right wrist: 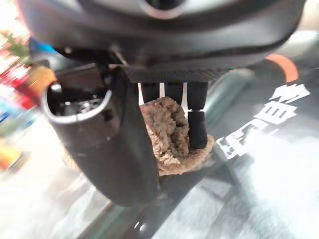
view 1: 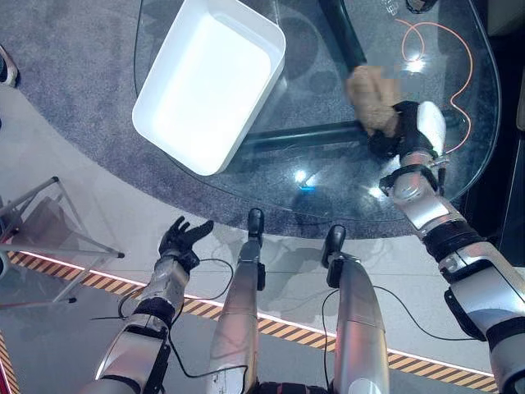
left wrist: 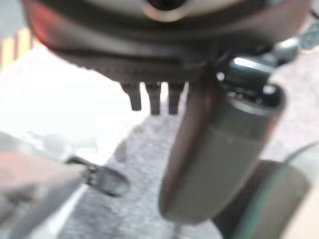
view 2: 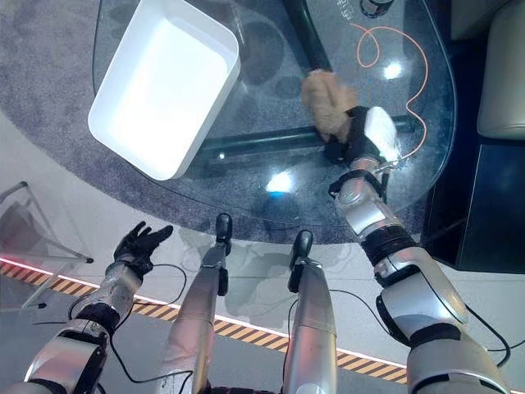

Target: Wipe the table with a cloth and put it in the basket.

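right hand [view 1: 404, 130] grips the tan cloth [view 1: 371, 98] bunched past its fingers; press it flat on the glass table [view 1: 328, 176] and sweep steadily.

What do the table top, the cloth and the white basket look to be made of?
Table top: clear glass, glossy; the dark frame and carpet show through it and lights glint on it.
Cloth: tan, fuzzy, looks like terry or microfibre, bunched in the right hand.
Basket: smooth white walls with rounded corners, probably plastic; the pictures cannot rule out enamel or ceramic.
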Robot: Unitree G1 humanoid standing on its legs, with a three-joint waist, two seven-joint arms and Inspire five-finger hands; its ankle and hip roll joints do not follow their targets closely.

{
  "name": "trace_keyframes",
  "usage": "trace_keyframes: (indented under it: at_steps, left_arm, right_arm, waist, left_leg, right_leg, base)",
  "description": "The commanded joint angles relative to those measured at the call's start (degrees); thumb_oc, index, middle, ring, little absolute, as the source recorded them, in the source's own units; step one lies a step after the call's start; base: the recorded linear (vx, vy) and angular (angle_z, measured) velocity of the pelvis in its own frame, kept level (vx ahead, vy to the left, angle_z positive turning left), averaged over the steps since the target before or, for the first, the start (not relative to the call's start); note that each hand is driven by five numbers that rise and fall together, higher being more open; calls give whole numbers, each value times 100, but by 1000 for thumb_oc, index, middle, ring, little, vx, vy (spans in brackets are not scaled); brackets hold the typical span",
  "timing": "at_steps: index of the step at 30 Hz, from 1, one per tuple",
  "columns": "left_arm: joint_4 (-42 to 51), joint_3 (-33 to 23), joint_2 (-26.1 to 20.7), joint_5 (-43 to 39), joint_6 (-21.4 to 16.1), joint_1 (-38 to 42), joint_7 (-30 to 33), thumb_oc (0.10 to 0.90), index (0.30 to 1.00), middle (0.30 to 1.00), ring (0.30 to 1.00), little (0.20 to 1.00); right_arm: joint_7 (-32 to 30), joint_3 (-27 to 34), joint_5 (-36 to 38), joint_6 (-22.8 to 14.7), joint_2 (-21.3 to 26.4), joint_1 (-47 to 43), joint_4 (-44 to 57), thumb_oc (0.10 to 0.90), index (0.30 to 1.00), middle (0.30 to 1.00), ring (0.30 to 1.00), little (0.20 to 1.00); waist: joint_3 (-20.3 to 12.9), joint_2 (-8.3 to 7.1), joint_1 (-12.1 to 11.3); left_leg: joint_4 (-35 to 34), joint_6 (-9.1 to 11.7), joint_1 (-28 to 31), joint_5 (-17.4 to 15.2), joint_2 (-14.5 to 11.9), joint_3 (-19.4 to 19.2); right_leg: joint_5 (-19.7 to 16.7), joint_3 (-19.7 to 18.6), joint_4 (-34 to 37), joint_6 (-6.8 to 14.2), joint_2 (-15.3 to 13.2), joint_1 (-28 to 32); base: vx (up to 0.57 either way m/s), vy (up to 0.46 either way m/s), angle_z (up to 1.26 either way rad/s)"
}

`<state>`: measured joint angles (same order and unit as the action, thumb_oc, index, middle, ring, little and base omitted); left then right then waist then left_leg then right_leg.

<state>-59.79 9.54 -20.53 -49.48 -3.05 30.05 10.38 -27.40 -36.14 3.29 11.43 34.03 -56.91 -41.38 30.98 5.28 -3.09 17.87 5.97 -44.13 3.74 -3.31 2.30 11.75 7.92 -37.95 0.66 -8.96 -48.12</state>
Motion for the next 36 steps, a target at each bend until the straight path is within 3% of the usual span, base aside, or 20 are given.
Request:
trace_keyframes:
  at_steps: [1, 16, 17, 24, 29, 36]
  left_arm:
    - [-182, -3, -208, 231, -210, -149, -54, 800, 900, 900, 900, 900]
    - [-272, 56, -140, 581, -90, -301, -236, 800, 900, 900, 900, 900]
    - [-295, 40, -161, 604, -76, -319, -263, 800, 900, 900, 900, 900]
    - [-334, 89, -261, 615, -10, -259, -311, 800, 900, 900, 900, 900]
    - [-373, 92, -302, 614, 14, -227, -351, 800, 900, 900, 900, 900]
    - [-380, 105, -352, 628, 104, -172, -413, 800, 900, 900, 900, 900]
  right_arm:
    - [453, -431, -429, -364, -360, -516, 697, 100, 300, 300, 300, 200]
    - [2380, -1065, -880, -625, -454, -326, 1610, 100, 300, 300, 300, 200]
    - [2777, -1182, -888, -688, -402, -289, 1721, 100, 300, 300, 300, 200]
    - [3652, -1540, -677, -834, -243, -321, 1808, 100, 300, 300, 300, 200]
    - [3875, -1625, -645, -872, -192, -357, 1792, 100, 300, 300, 300, 200]
    - [3426, -1470, -668, -648, -152, -245, 1664, 100, 300, 300, 300, 200]
  waist:
    - [-119, -100, -131]
    - [-119, -142, -146]
    - [-119, -162, -142]
    - [-119, -193, -163]
    - [-119, -197, -166]
    - [-119, -195, -156]
  left_leg:
    - [703, -398, 85, -556, 460, -401]
    - [702, -380, 93, -502, 467, -425]
    - [697, -373, 97, -492, 464, -418]
    - [719, -372, 69, -482, 451, -400]
    - [740, -367, 50, -475, 447, -395]
    - [745, -375, 31, -456, 455, -399]
  right_leg:
    - [-626, 266, 895, 118, 210, 348]
    - [-657, 293, 941, 125, 184, 373]
    - [-663, 294, 948, 131, 184, 376]
    - [-665, 314, 911, 133, 165, 348]
    - [-676, 317, 889, 134, 153, 322]
    - [-698, 328, 864, 133, 143, 294]
  base:
    - [0, 0, 0]
    - [0, 0, 0]
    - [0, 0, 0]
    - [0, 0, 0]
    - [0, 0, 0]
    - [0, 0, 0]
